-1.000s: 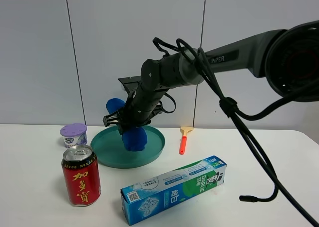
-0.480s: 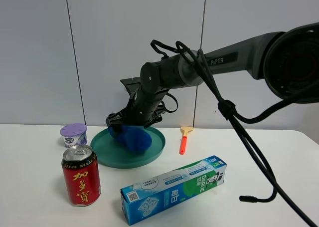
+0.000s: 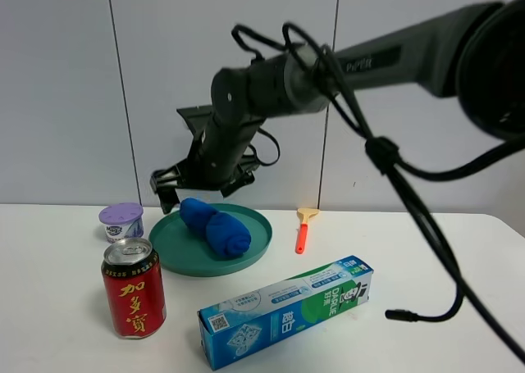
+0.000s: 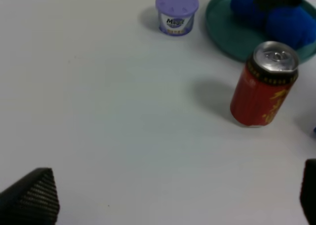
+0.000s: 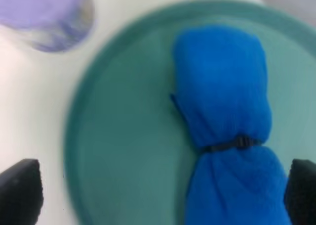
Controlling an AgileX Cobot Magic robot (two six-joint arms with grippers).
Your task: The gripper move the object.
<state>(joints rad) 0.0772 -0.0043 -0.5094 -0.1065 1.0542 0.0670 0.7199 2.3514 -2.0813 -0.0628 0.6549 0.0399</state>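
A blue rolled cloth [image 3: 216,225] tied with a black band lies loose on the green plate [image 3: 179,254]. It also shows in the right wrist view [image 5: 222,116], lying on the plate [image 5: 123,156]. My right gripper [image 3: 193,188] reaches across from the right and hovers just above the plate's rear left; it is open and empty, its fingertips wide apart in the right wrist view [image 5: 160,195]. My left gripper [image 4: 168,205] is open and empty over bare table, well short of the plate [image 4: 224,32]; it does not show in the high view.
A red drink can [image 3: 133,287] stands in front of the plate, also in the left wrist view [image 4: 264,84]. A purple-lidded cup [image 3: 123,221] stands left of the plate. A toothpaste box [image 3: 287,307] lies front centre. An orange scraper [image 3: 303,229] lies right of the plate.
My right gripper let go of the blue cloth, which now lies on the plate. The gripper rose and moved left, away from the cloth.
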